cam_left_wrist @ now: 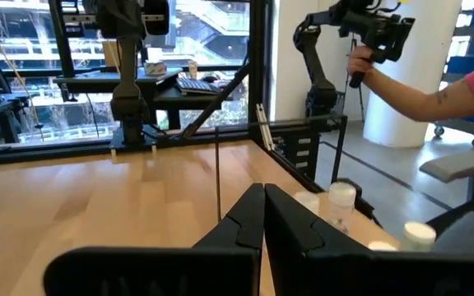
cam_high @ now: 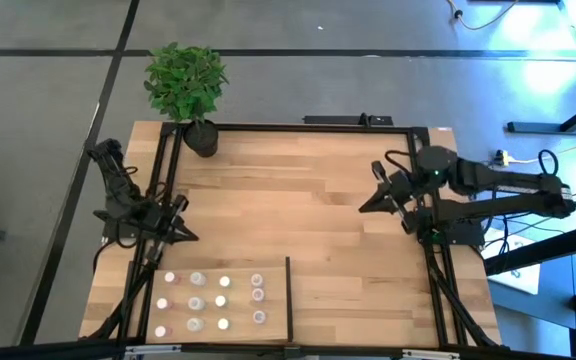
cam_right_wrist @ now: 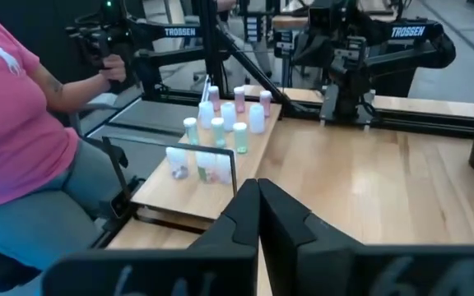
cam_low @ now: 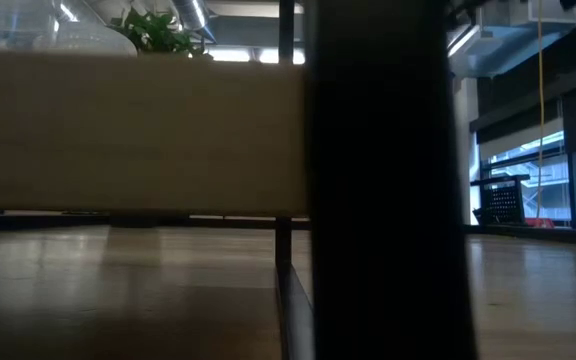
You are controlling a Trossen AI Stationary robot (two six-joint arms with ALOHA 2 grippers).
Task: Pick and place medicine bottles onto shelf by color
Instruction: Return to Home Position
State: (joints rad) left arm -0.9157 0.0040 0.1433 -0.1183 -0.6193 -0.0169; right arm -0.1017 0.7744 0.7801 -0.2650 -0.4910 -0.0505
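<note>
Bottles [cam_high: 221, 300] on shelf [cam_high: 276, 290], left claw [cam_high: 192, 237] closed, right claw [cam_high: 362, 208] closed

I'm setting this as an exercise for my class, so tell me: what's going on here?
Nothing is being held right now. The small bottles stand in rows on the shelf, on the left arm's side of the table. The left gripper is near the table's left edge, close to the shelf, shut and empty. The right gripper is over at the right side, also shut and empty. A person in a pink shirt is beside the table, gripping a dark handle.
</note>
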